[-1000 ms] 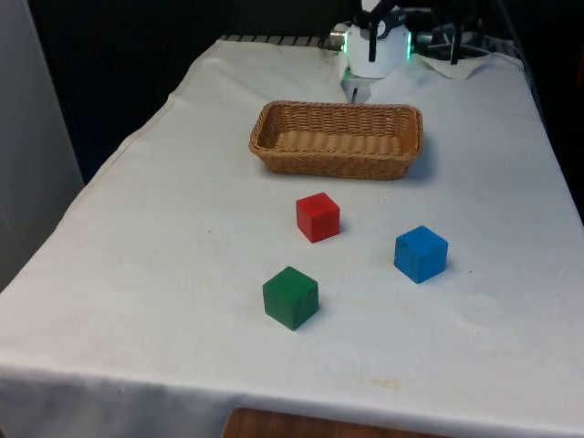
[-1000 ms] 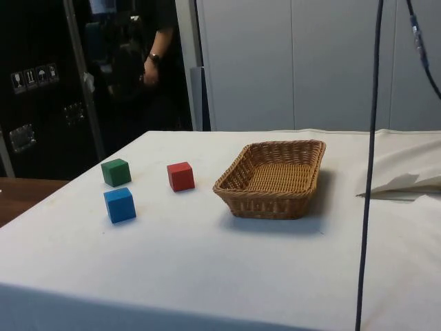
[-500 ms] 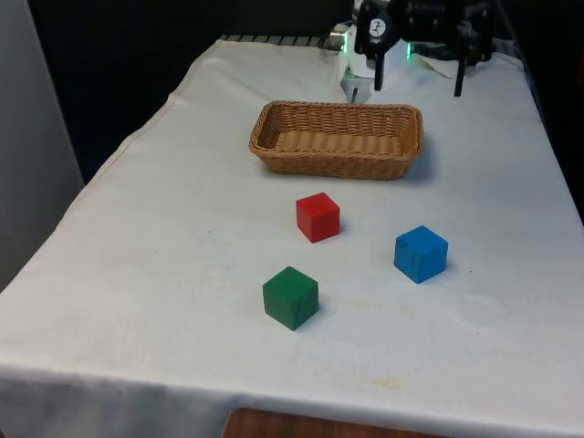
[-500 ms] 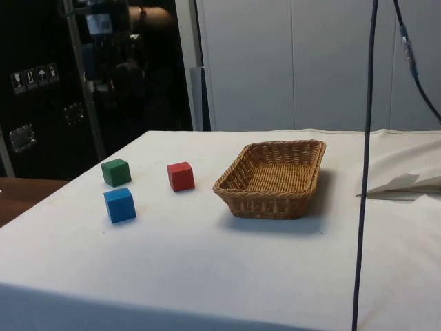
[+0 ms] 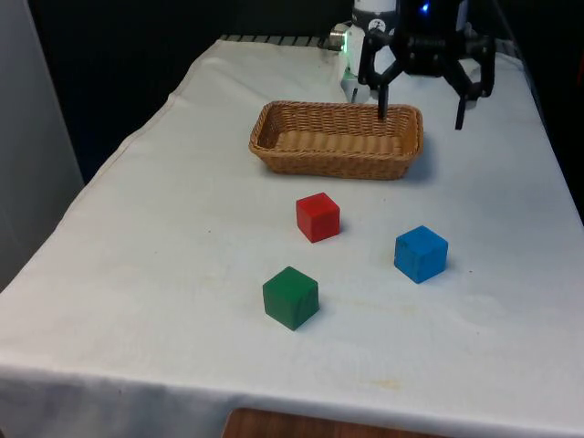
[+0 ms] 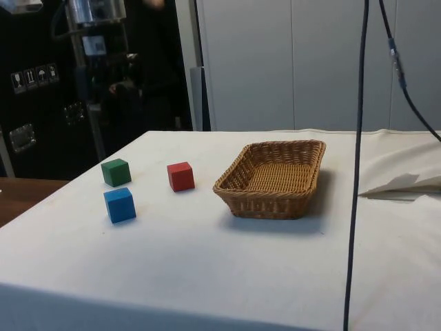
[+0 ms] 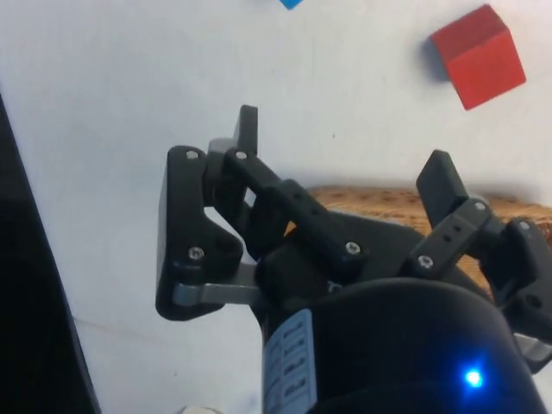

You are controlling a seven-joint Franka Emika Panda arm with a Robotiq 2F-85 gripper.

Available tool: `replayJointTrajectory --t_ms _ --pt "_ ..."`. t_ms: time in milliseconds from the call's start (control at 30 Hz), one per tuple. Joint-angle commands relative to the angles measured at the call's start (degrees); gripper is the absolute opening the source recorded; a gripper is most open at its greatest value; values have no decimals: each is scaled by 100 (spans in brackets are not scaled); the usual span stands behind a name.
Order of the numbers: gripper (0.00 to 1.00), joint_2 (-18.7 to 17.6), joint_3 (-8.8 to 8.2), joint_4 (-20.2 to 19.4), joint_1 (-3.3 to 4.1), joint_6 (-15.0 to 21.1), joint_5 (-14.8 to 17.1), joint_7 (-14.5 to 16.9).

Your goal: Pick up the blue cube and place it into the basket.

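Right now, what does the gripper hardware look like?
The gripper is black all over: a rounded black body with two slim black fingers on jointed, linkage-style arms fastened with small silver screws. In the wrist view the fingertips are blocky and squared off. The arm section above it is white.

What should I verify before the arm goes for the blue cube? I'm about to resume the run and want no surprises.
1. Black two-finger gripper open and holding nothing: ok, its fingers are spread wide in the front view.
2. Blue wooden cube free on the white cloth, nothing touching it: ok.
3. Red cube and green cube apart from the blue one: ok, clear gaps on both sides.
4. Woven wicker basket with nothing in it, ready to receive: ok.
5. Gripper above the blue cube: not ok, it hangs high up near the cube.
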State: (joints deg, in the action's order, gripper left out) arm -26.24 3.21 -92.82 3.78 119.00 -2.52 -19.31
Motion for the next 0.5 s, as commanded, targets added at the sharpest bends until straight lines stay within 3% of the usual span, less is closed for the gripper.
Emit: replayJointTrajectory --t_ms 0,267,300,467 --pt "100 -80 0 63 17 46 11 -74" --pt "100 -321 17 264 57 195 -29 -304" --pt "100 -286 34 235 34 166 -6 -252" --pt "100 -481 46 298 103 390 -86 -510"
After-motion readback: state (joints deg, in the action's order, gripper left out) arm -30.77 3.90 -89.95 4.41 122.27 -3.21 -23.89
